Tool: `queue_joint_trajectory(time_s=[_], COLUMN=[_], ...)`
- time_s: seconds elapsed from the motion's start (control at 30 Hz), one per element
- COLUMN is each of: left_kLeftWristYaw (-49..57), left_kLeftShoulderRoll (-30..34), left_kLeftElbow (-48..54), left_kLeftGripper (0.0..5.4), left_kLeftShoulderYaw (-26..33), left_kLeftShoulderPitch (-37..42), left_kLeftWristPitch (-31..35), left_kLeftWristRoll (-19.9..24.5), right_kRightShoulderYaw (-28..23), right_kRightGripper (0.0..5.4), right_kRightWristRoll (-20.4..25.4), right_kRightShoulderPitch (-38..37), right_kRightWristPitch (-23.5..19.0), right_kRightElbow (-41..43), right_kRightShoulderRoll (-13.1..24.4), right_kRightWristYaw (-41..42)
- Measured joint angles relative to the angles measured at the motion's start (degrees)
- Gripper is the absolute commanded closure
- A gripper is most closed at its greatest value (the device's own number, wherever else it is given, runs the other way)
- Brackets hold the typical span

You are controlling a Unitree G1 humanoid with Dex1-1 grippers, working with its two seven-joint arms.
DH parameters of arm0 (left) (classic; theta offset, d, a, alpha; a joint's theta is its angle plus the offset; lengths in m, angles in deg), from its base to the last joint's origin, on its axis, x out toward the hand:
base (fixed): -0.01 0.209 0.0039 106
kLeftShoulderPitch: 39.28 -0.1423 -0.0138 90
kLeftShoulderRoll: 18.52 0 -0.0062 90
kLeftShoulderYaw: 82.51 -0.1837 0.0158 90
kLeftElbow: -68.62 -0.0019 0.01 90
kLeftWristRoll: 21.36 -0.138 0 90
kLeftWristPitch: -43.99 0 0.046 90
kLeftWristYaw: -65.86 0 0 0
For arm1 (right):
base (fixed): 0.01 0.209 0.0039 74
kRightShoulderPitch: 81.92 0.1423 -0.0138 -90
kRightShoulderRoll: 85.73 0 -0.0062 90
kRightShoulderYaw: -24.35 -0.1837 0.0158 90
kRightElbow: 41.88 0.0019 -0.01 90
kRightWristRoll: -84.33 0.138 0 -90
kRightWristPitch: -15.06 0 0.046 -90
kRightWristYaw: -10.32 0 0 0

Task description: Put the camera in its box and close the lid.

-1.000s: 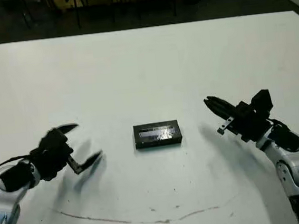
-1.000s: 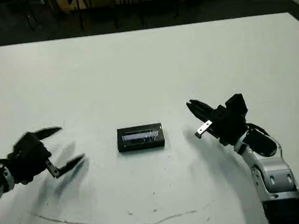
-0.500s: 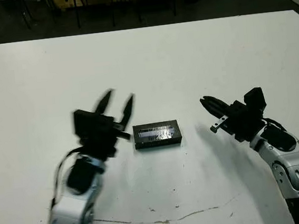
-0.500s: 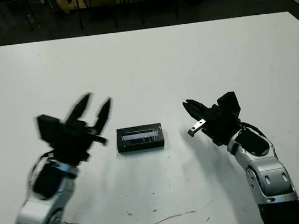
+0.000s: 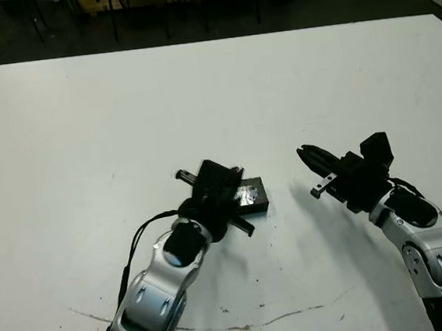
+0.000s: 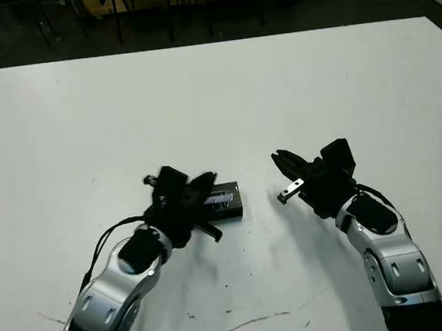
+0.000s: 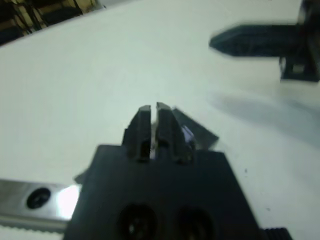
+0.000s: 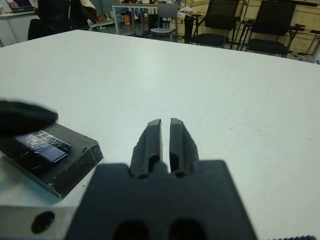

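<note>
From the head we look forward and down on the white bench (image 5: 213, 88) through two eyes set side by side, both taking in the whole top and both arms. From the left wrist we look close along the left pincer (image 7: 156, 117), seeing the right pincer (image 7: 250, 40) across from it. From the right wrist we look low along the bench toward chairs (image 8: 220, 22); every view shares the lid (image 8: 50, 152).
</note>
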Motion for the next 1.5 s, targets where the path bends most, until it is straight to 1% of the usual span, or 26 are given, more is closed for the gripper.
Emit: queue_joint_trajectory(time_s=[0.17, 0.3, 0.57, 0.67, 0.77, 0.87, 0.93, 1.03, 1.13, 1.17, 1.23, 1.37, 1.5], left_kLeftWristYaw=[-2.1, -3.8, -7.7, -9.1, -9.8, -8.6, -7.1, -3.9, -1.1, -0.7, -0.1, 0.8, 1.4], left_kLeftShoulderRoll=[1.0, 1.7, 3.3, 3.8, 5.0, 6.2, 6.6, 6.4, 5.5, 5.4, 5.4, 5.7, 5.7], left_kLeftElbow=[-2.8, -4.0, -5.5, -5.1, -2.7, 1.6, 3.3, 4.6, 5.9, 6.1, 6.2, 4.7, -1.0], left_kLeftGripper=[5.38, 5.38, 5.38, 5.38, 5.38, 5.38, 5.38, 5.38, 5.38, 5.38, 5.38, 5.38, 5.38], left_kLeftShoulderYaw=[0.3, 0.3, 1.2, 2.5, 4.9, 8.4, 11.8, 16.3, 20.6, 22.2, 25.5, 31.9, 36.4], left_kLeftShoulderPitch=[0.8, 2.2, 3.5, 3.0, -0.4, -6.8, -10.9, -14.3, -15.8, -16.2, -17.0, -18.1, -19.2], left_kLeftWristPitch=[0.2, 1.6, 1.3, 1.2, -0.7, -5.4, -10.1, -21.8, -30.4, -32.5, -36.0, -43.1, -48.0], left_kLeftWristRoll=[0.1, 0.1, 1.1, 2.3, 3.8, 4.1, 4.3, 4.0, 4.1, 4.5, 5.4, 6.7, 7.8], right_kRightShoulderYaw=[0.0, 0.0, 0.5, 0.6, 0.6, 0.6, 0.6, 0.6, 0.7, 0.8, 0.9, 1.4, 2.1], right_kRightGripper=[5.40, 5.40, 5.40, 5.40, 5.40, 5.40, 5.40, 5.40, 5.40, 5.40, 5.40, 5.40, 5.40], right_kRightWristRoll=[0.3, 0.4, -0.3, -0.3, -0.5, -0.7, -1.6, -2.9, -3.7, -4.1, -4.4, -5.2, -7.2], right_kRightShoulderPitch=[-0.1, -0.1, -0.7, -1.9, -3.6, -4.9, -5.7, -6.1, -6.2, -6.2, -6.1, -5.6, -5.6], right_kRightWristPitch=[-1.8, -1.6, -1.4, 0.5, 4.8, 9.1, 10.3, 10.0, 6.8, 5.9, 5.6, 7.2, 7.6], right_kRightElbow=[0.7, 0.4, 1.2, 1.5, 1.3, 0.8, 1.2, 3.9, 6.8, 7.6, 8.0, 6.7, 6.6], right_kRightShoulderRoll=[-0.2, -0.2, -0.3, -0.8, -1.4, -2.0, -2.1, -2.5, -3.0, -3.3, -4.2, -6.3, -7.8], right_kRightWristYaw=[-0.2, 0.1, -0.2, -0.2, 0.2, 0.8, 0.2, -2.6, -5.8, -6.7, -7.7, -9.0, -11.4])
